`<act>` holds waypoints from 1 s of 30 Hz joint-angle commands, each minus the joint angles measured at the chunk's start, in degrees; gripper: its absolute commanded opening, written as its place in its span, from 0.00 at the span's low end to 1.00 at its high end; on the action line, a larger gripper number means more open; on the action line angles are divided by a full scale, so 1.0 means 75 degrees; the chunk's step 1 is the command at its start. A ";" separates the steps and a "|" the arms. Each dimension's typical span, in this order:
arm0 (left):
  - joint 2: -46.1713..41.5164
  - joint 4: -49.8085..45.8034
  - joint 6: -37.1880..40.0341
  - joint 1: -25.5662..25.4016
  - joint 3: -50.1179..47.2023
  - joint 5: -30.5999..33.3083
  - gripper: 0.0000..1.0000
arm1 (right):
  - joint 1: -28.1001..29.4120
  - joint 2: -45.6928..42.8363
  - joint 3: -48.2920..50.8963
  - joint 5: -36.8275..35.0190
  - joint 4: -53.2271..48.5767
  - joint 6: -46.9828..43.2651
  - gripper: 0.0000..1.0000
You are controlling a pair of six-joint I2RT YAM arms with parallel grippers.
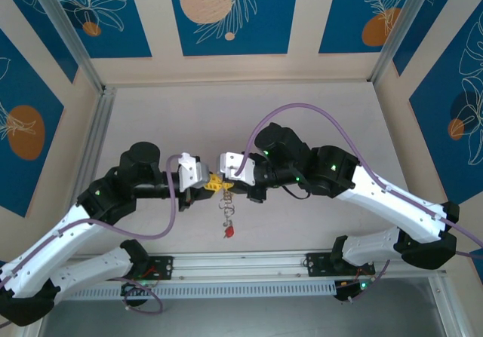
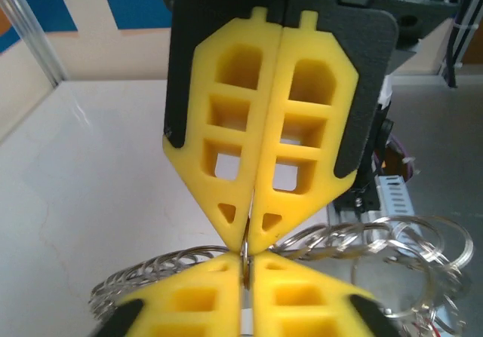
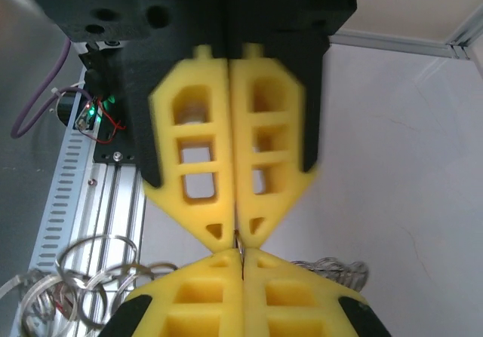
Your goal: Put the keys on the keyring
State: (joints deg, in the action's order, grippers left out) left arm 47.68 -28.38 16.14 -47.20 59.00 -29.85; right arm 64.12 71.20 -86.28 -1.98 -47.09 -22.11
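In the top view the two arms meet in the middle of the pale table (image 1: 317, 111), with the left gripper (image 1: 211, 184) and the right gripper (image 1: 222, 179) tip to tip just left of the frame's center. The keys (image 1: 226, 210) hang below that meeting point in a thin silvery string with a red tag (image 1: 228, 232) at its lowest end, above the metal rail (image 1: 241, 265) that crosses the lower frame. In the left wrist view the left gripper (image 2: 247, 280) fills the bottom edge, its yellow fingers pressed together. The right gripper (image 2: 253, 228) comes down from the top, also closed, and its tips nearly touch the ones below. A thin sliver of metal is pinched at the seam where the four tips meet. It appears to belong to the keyring (image 2: 181, 260), whose wire loops fan out to the lower left and, as overlapping circles, to the lower right. The right wrist view shows the same pinch from the other side: the right gripper (image 3: 241, 280) is at the bottom and the left gripper (image 3: 235, 235) above, both closed on that metal. There are loops at the lower left of the frame and more at the lower right.
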 commanded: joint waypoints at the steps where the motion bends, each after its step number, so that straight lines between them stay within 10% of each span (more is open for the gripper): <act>1: -0.0068 0.0562 -0.0117 -0.0054 -0.0182 -0.0110 0.00 | 0.0143 -0.0208 -0.0108 0.0472 0.0709 -0.0044 0.00; 15: -0.1212 0.2460 -0.0880 -0.0048 -0.1447 -0.0467 0.00 | -0.0076 -0.1030 0.1033 0.0909 0.1481 0.0701 0.28; 30: -0.1581 0.3981 -0.1463 -0.0051 -0.2115 -0.1196 0.00 | -0.0322 -0.1193 0.1517 0.1222 0.1706 0.0933 0.26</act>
State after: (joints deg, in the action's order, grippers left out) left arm 37.15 -5.50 7.25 -47.29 43.75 -35.68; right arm 62.19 63.55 -75.77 5.26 -35.51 -16.25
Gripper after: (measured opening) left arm 0.050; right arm 0.257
